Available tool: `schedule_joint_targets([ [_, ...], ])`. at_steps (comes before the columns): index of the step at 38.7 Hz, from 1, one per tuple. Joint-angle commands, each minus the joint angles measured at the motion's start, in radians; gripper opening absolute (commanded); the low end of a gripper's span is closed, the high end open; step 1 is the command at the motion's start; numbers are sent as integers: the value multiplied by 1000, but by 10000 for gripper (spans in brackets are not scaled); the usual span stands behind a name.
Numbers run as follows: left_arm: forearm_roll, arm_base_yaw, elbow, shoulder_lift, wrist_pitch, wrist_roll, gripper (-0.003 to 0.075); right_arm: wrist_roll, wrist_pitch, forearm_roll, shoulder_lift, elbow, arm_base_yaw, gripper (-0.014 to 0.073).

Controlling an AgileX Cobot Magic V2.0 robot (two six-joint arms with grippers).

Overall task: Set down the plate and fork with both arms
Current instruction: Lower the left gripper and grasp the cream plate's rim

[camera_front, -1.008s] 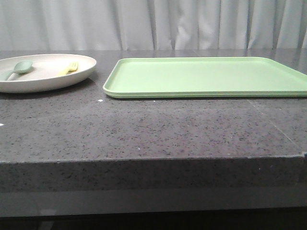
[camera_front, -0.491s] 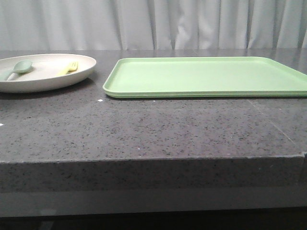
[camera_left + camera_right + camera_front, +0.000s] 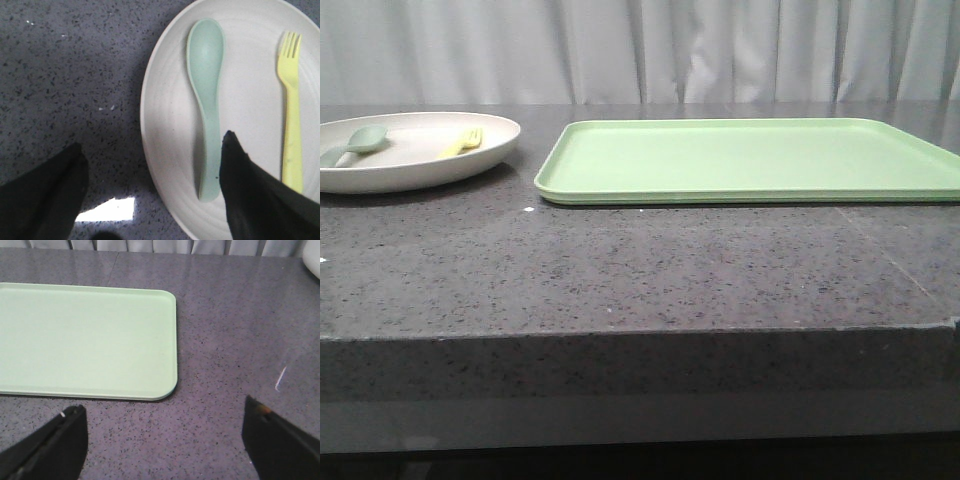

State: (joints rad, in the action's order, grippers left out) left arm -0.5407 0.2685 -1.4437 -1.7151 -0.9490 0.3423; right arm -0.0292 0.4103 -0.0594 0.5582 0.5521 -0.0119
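Left gripper (image 3: 150, 200), jaws wide, straddles the plate (image 3: 165, 150) rim: spoon's handle also between the jaws. Right gripper (image 3: 165, 450) wide.

The wide, shallow, round cream-beige plate (image 3: 410, 165) with a raised rim sits flat on the table at about ten o'clock in the front view, partly cut off by the frame's edge. The small bright-yellow plastic fork (image 3: 463, 142) lies flat inside it, toward the three o'clock side of the plate's floor, tines pointing away from the robot. In the left wrist view, the fork (image 3: 291, 107) lies straight on the plate (image 3: 165, 130).
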Motion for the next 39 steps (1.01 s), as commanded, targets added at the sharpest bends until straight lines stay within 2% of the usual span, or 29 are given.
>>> schedule_joint_targets([
  [1,-55,-17,-52,6,23,4,470,-5,-83,9,8,33,-4,645],
  [12,-54,-47,-74,-72,83,4,388,-5,-83,9,8,33,-4,645],
  [24,-52,-47,-74,-105,89,4,298,-5,-83,9,8,33,-4,645],
  [37,-37,-47,-74,-115,75,4,-3,-5,-83,9,8,33,-4,645],
  [39,-37,-47,-74,-115,77,4,-18,-5,-83,9,8,33,-4,645],
])
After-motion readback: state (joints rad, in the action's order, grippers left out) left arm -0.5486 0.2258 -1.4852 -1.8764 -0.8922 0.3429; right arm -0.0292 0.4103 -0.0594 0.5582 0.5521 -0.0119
